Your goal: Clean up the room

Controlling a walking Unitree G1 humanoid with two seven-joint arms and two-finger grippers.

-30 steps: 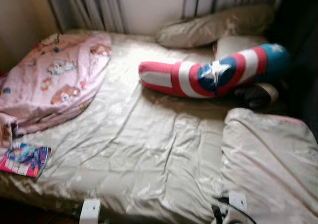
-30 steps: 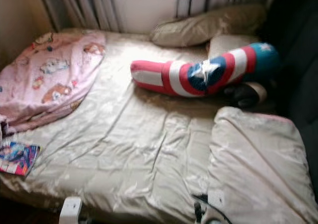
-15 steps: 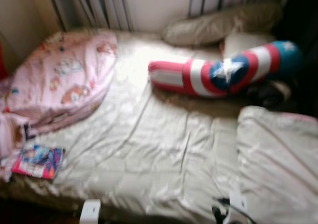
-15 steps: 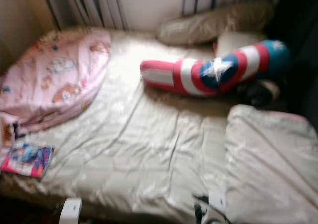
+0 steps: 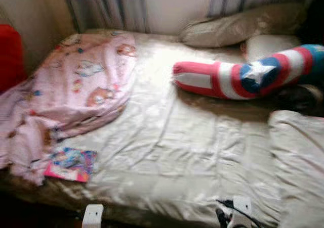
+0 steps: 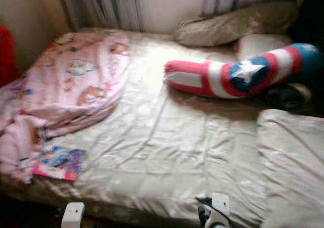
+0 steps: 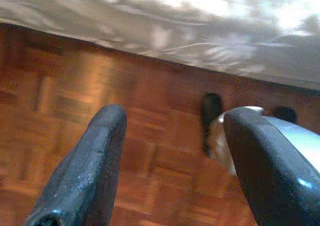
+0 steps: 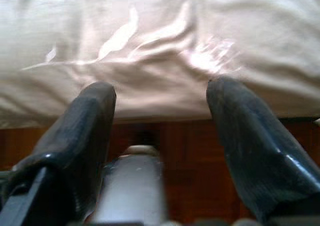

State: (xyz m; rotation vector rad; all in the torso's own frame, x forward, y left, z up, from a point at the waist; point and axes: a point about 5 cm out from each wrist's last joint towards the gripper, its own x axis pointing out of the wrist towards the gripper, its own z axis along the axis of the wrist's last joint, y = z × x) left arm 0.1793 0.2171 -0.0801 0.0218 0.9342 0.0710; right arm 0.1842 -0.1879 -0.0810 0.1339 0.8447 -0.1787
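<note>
A bedroom with a wood-block floor (image 7: 75, 151) and a bed (image 5: 182, 157) under cream satin sheets, curtains (image 5: 106, 5) parted behind it. Nearest, both grippers hang low at the bed's near edge, empty: the left gripper (image 7: 172, 161) with fingers spread wide over the floor just short of the mattress side, the right gripper (image 8: 160, 131) likewise parted, facing the sheet's overhang. Just beyond and outboard of the left gripper lies a bright pink booklet (image 5: 71, 164) on the sheet's near corner, its edge touching a rumpled pink cartoon-print blanket (image 5: 76, 91) that spills off the bed's left side toward something red (image 5: 10, 56). To the right of the right gripper sits a folded cream duvet (image 5: 298, 162). Farther off, well apart from both grippers, a red, white and blue star-marked bolster (image 5: 238, 79) lies across the bed, with two pillows (image 5: 238, 28) at the curtain side. The tidying looks barely begun — the risk is the slick satin: a pinch at the thin booklet could snag sheet or blanket hem and drag both, or nudge the booklet off the edge onto the floor.
</note>
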